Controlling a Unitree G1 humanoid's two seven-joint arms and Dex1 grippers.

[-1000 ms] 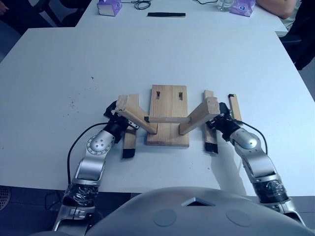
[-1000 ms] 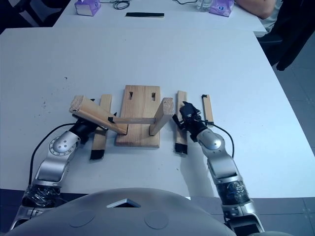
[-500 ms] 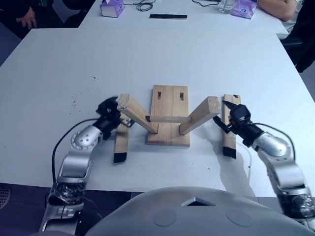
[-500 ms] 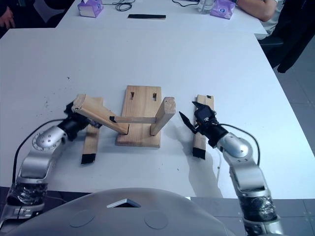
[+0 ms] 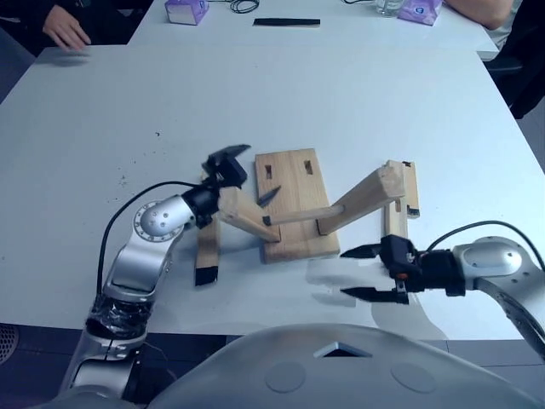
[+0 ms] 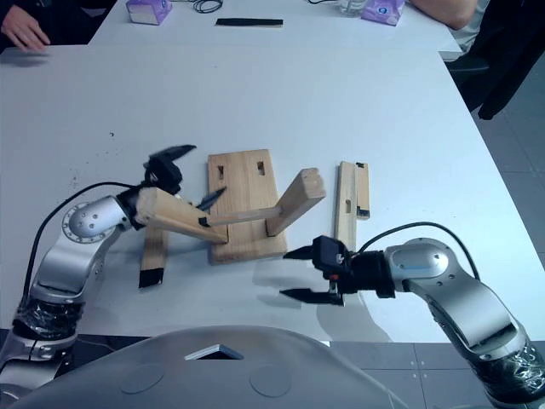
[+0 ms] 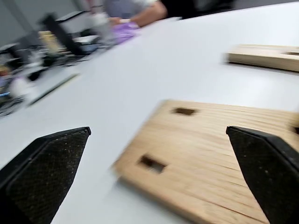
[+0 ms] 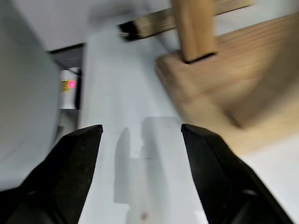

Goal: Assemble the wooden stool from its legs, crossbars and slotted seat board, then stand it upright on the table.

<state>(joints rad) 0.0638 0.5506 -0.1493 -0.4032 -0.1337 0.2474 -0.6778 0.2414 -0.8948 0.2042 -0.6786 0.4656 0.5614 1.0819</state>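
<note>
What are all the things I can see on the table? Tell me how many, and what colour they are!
Seat board: one, light wood, two slots, lying flat mid-table.
Leg frame: one, light wood, two legs joined by a crossbar, standing fitted in the seat board.
Loose wooden pieces: three, light wood, one left of the seat board, two right of it.
Purple boxes: two, purple, at the far back, left and right.
Black strip: one, black, at the back between the boxes.
Table: one, white, under everything.
Left gripper: one, black, open, by the frame's left leg.
Right gripper: one, black, open, near the table's front edge.
</note>
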